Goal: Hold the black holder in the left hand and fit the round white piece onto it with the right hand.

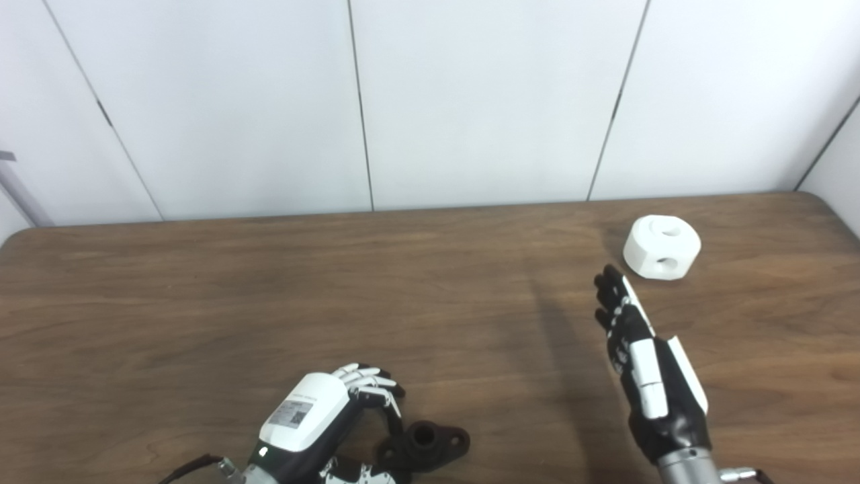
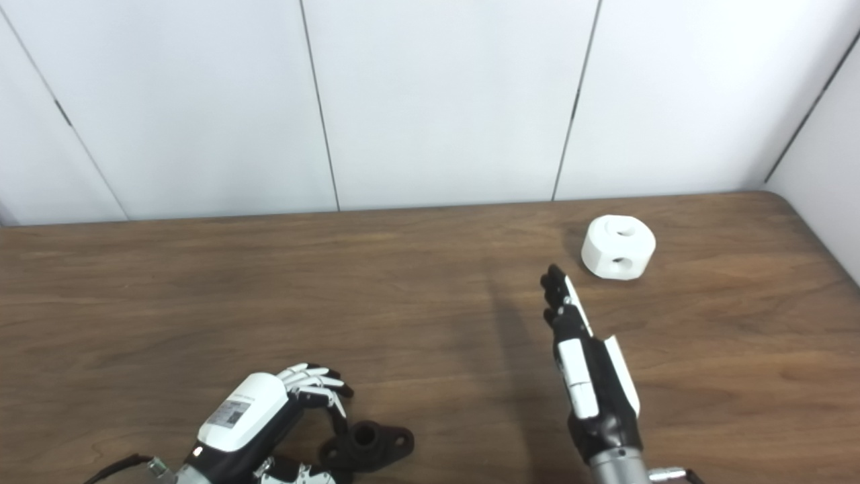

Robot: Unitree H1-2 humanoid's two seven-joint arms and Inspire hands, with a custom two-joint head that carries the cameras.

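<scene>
The black holder [image 1: 426, 444] lies flat on the table near the front edge, its centre hole facing up. My left hand [image 1: 316, 413] arches over its left end. Its curled fingers [image 1: 376, 384] come down onto that end and the thumb sits just below it, so the hand is closed on the holder, which still rests on the wood. The round white piece [image 1: 662, 246], with a hole on top and one in its side, stands at the back right. My right hand [image 1: 638, 356] is open with fingers stretched flat, its tips stopping a little short of the piece, to its near left.
The brown wooden table [image 1: 201, 302] ends at a white panelled wall [image 1: 470, 101] behind. The table's rounded right corner [image 1: 823, 202] lies just beyond the white piece. A dark cable [image 1: 191, 467] trails from my left wrist.
</scene>
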